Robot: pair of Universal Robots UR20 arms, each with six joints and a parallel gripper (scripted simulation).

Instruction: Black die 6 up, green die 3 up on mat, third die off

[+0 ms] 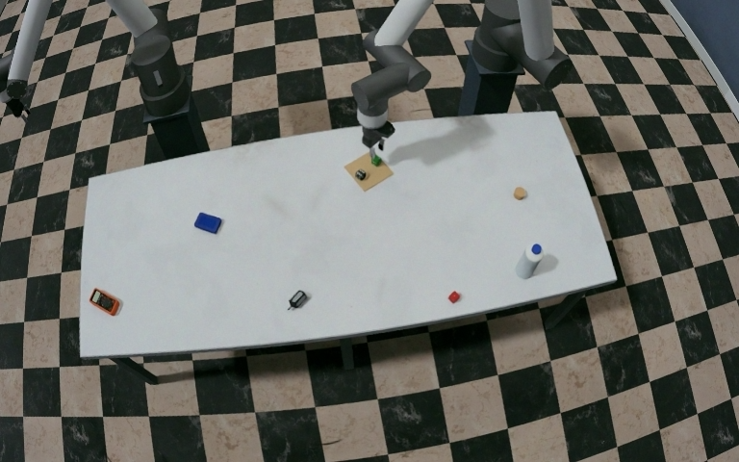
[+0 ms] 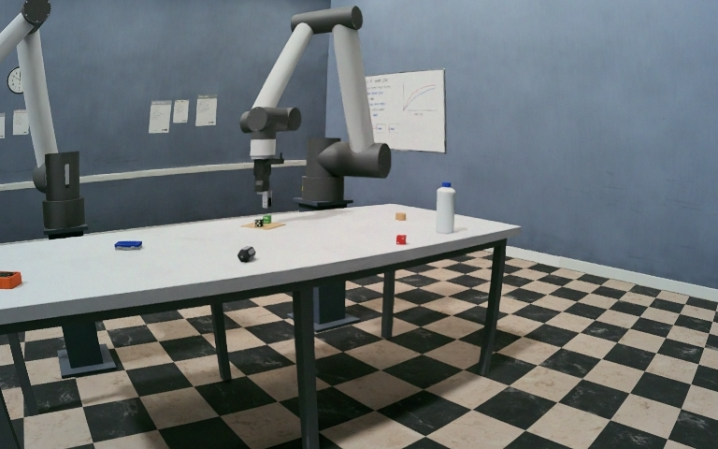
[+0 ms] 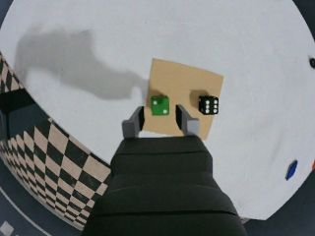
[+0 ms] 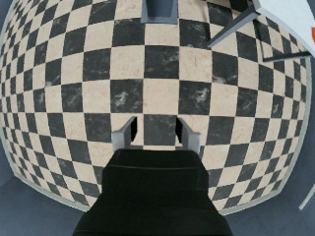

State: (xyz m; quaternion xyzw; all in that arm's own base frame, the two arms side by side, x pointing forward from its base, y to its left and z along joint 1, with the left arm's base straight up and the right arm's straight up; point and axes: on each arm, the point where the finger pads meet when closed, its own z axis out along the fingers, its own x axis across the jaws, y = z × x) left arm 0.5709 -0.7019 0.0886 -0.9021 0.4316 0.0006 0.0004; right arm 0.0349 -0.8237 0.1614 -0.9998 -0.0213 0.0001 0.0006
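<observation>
The left gripper [image 1: 376, 149] [image 2: 265, 199] [image 3: 159, 113], fingers wide, hovered by the worktop's back edge; the green die [image 1: 376, 160] [image 2: 266, 218] [image 3: 159, 105] looked light, rigid, best pinched across opposite side faces.

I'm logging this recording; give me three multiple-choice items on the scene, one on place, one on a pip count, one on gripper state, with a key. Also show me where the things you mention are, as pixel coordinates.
1. Where is the red die?
A) On the mat
B) On the table, off the mat
C) On the floor

2. How many pips does the black die's top show?
A) Two
B) Four
C) Six

3. How is the left gripper?
A) Open, above the mat
B) Shut on the green die
C) Resting on the blue box

Key:
1 B: the red die [image 1: 453, 296] [image 2: 401, 239] sits near the table's long edge, away from the mat [image 1: 366, 184] [image 2: 276, 225] [image 3: 183, 74].
2 C: the left wrist view shows two rows of three on the black die [image 1: 360, 174] [image 2: 258, 223] [image 3: 208, 105].
3 A: the left gripper [image 1: 376, 150] [image 2: 265, 205] [image 3: 159, 113] has its fingers apart, with nothing between them.
</observation>
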